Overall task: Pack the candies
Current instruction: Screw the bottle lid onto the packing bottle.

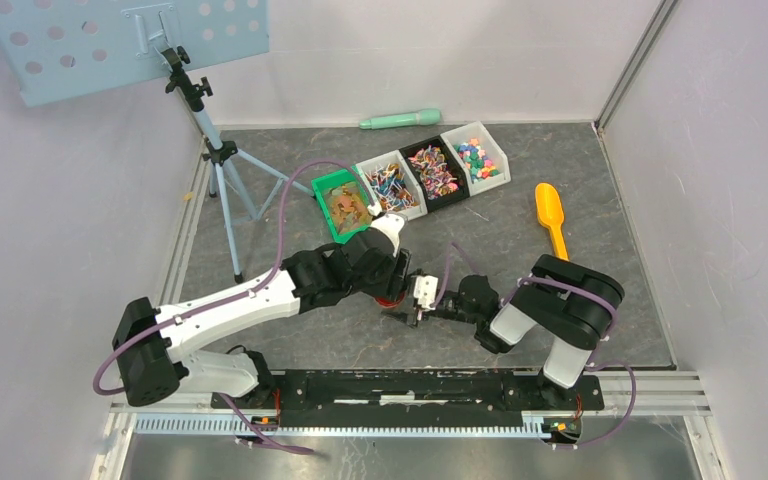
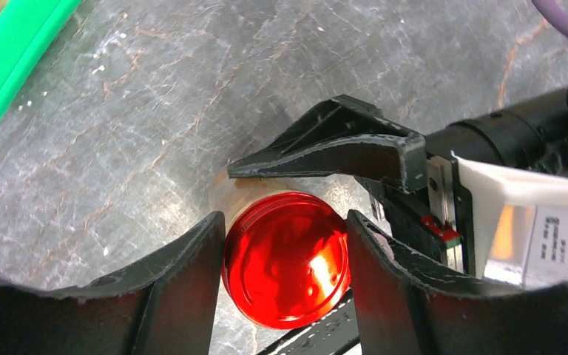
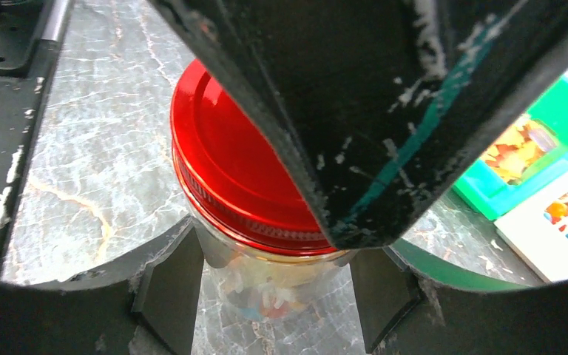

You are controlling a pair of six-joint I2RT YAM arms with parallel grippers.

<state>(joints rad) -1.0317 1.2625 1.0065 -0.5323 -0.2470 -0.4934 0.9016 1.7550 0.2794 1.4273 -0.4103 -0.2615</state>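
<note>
Candies (image 3: 262,302) sit inside the jar (image 3: 318,277) (red lid (image 2: 288,270) on); right tool (image 3: 274,296) clamps the jar, left tool (image 2: 285,222) pinches the lid; tightening probably remains.

Grey marbled table (image 1: 620,200), plain white walls (image 1: 410,50)

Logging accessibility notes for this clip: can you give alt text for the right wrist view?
A red lid sits on a clear jar of mixed candies, with the right gripper clamped around the jar's body. A finger of the left gripper looms over the lid; a green bin lies at right.
</note>
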